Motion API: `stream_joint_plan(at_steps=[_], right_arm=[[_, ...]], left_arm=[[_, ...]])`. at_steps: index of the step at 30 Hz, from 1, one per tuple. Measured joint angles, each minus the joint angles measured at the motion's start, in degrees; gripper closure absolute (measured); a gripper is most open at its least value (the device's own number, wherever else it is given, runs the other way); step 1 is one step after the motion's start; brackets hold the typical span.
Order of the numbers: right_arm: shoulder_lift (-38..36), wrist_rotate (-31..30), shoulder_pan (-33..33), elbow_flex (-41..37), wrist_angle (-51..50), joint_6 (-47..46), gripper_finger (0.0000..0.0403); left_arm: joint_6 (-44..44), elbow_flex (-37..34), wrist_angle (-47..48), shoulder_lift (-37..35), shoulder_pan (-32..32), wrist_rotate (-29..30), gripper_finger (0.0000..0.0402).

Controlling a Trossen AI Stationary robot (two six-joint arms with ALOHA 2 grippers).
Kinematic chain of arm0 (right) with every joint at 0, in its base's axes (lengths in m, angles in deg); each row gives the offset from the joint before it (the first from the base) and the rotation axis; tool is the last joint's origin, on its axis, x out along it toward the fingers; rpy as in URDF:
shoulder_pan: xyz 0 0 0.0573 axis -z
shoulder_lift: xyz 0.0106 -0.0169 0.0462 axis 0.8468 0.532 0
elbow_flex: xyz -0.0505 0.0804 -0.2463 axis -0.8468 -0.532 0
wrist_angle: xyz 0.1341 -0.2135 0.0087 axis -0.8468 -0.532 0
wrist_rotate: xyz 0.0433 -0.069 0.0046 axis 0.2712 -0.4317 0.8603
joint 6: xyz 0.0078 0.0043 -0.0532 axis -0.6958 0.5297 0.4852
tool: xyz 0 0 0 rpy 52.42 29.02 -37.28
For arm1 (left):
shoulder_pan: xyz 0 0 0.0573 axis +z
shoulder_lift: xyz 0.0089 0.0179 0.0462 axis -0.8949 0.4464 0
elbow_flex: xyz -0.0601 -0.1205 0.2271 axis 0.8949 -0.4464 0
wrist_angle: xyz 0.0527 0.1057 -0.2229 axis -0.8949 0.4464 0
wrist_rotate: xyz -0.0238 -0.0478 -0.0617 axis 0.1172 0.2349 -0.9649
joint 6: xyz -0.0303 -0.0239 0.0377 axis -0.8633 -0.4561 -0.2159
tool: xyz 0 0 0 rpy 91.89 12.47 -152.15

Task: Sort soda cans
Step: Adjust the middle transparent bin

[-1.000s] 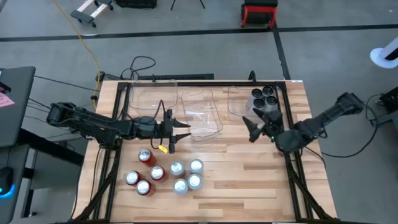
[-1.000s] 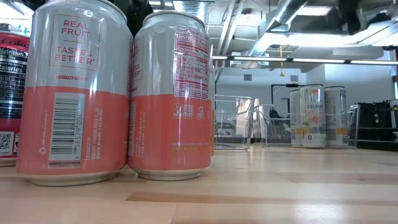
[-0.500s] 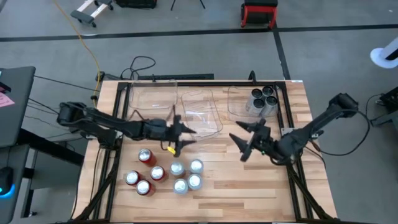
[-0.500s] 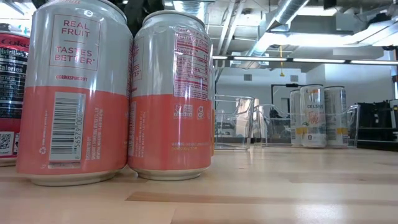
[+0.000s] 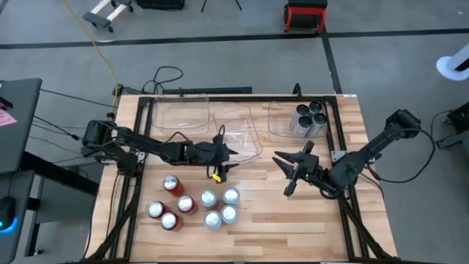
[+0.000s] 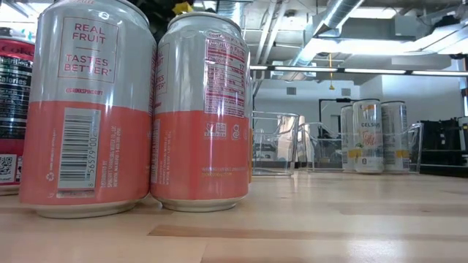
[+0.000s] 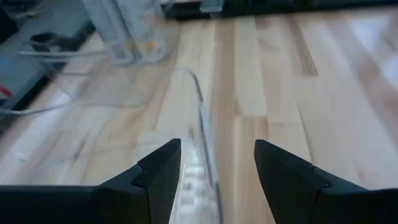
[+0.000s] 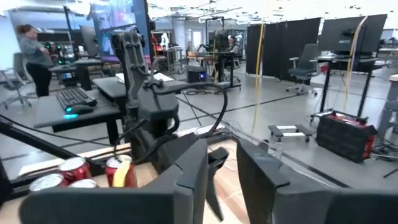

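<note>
Several soda cans stand grouped at the near left: red ones [image 5: 171, 185] and silver ones [image 5: 220, 207], which loom close in the low view [image 6: 95, 109]. Four more cans [image 5: 309, 117] stand in the right clear bin [image 5: 278, 125]. My left gripper [image 5: 222, 161] is open at the near edge of the middle clear bin [image 5: 238, 136]. That bin's wall [image 7: 200, 118] runs between its fingers [image 7: 217, 152]. My right gripper [image 5: 286, 174] hovers over bare table near the middle. Its fingers [image 8: 222, 149] stand a narrow gap apart with nothing between them.
A third clear bin [image 5: 179, 117] stands at the far left of the table. The right wrist view shows the left arm [image 8: 149, 112], the red cans [image 8: 74, 171] and a person [image 8: 31, 56] in the room behind. Bare wood [image 5: 293, 227] lies at the near right.
My right gripper has come away from the right bin toward the table's near edge and middle, turning as it went. My left gripper has reached farther toward the table's right, along the middle bin's near edge. The cans have stayed put.
</note>
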Motion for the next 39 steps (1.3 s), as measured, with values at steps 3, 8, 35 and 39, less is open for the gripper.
stream_joint_plan(at_steps=[3, 8, 35, 39], right_arm=[[0.0, 0.0, 0.0, 0.0, -0.3, 0.0, 0.0306], [-0.8, 0.1, 0.0, 0.0, -0.5, 0.3, 0.0305], [-0.8, 0.1, -0.1, 0.0, -1.9, 0.4, 0.0305], [-0.8, 0.1, -0.1, 0.0, -1.9, 0.4, 0.0304]], left_arm=[[0.5, 1.1, 3.5, 1.3, 0.0, -0.5, 0.02], [1.7, 1.3, 5.3, 2.0, 0.3, -0.5, 0.02], [9.4, 1.5, 13.8, 1.2, -2.6, -4.4, 0.0375], [9.3, 1.5, 14.3, 1.1, -3.2, -4.4, 0.0381]])
